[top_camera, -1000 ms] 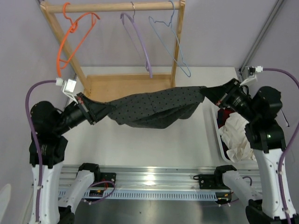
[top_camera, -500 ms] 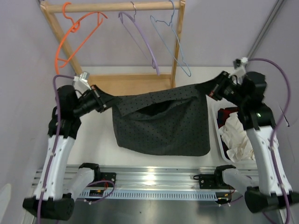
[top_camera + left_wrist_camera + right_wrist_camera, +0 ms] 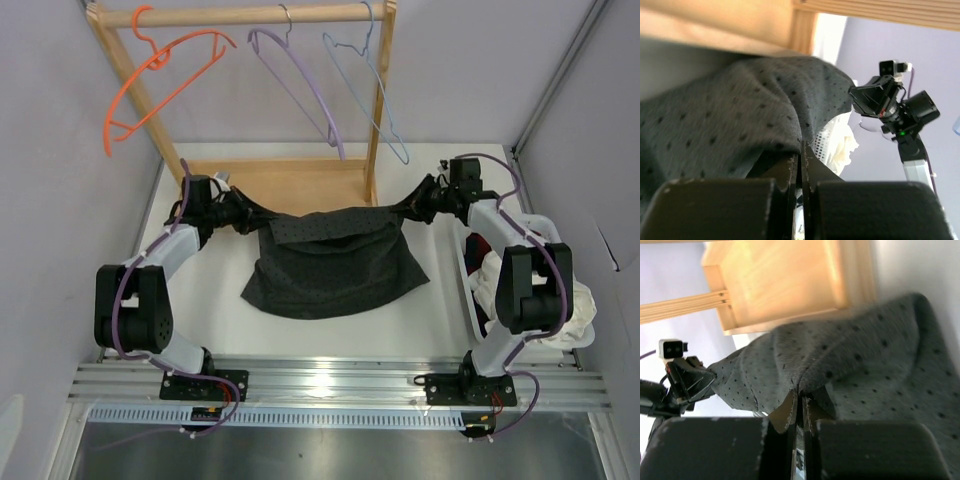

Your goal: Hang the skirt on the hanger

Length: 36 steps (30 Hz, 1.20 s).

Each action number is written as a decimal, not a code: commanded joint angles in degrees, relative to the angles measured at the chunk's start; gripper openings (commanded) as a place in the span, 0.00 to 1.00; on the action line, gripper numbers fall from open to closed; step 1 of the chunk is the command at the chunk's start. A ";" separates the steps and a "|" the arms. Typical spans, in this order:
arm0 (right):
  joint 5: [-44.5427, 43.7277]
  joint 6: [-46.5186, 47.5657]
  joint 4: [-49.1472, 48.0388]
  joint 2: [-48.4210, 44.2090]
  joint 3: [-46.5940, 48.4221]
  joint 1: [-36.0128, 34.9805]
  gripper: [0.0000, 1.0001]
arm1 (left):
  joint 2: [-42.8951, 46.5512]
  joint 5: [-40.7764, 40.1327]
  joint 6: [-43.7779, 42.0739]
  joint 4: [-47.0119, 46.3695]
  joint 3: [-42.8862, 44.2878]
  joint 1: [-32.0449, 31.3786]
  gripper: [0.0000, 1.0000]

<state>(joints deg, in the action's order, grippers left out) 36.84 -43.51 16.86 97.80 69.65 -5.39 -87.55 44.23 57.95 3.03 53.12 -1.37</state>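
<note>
Both jaws pinch the skirt (image 3: 335, 262) — opposite corners.

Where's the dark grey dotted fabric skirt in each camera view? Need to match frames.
Top external: dark grey dotted fabric skirt at centre, stretched wide just in front of the rack.
Left wrist: fills the left and centre.
Right wrist: spans centre and right.
Shared landmark: light wooden rack base, just beyond the skirt in all three.
</note>
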 commanded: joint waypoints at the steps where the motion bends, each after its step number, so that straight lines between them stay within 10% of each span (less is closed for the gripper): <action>1: 2.27 0.35 -3.69 -3.93 2.34 0.29 0.00 | 0.98 4.99 -1.87 -5.67 2.78 1.10 0.04; 11: -0.36 1.23 0.19 -18.86 -17.51 2.84 0.00 | 12.39 4.20 -12.41 4.70 -12.07 1.19 0.09; 16: -3.88 4.13 2.83 -21.60 -23.15 3.54 0.29 | 15.13 2.44 -17.96 8.31 -16.38 1.19 0.54; 20: -5.00 4.92 3.34 -21.07 -23.24 2.41 0.47 | 15.91 2.71 -21.30 8.66 -16.65 1.01 0.68; 23: -8.18 6.94 5.80 -22.65 -22.36 1.87 0.67 | 20.13 1.83 -23.15 9.54 -16.30 1.01 0.71; 36: -17.50 6.51 10.39 -34.94 -11.91 1.34 0.65 | 32.17 -2.19 -15.69 -0.64 -5.15 0.23 0.72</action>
<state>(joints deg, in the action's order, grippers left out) 22.83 -37.43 28.27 67.44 53.67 -3.81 -58.87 45.91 39.00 10.15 42.94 -0.73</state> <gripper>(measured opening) 0.651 0.718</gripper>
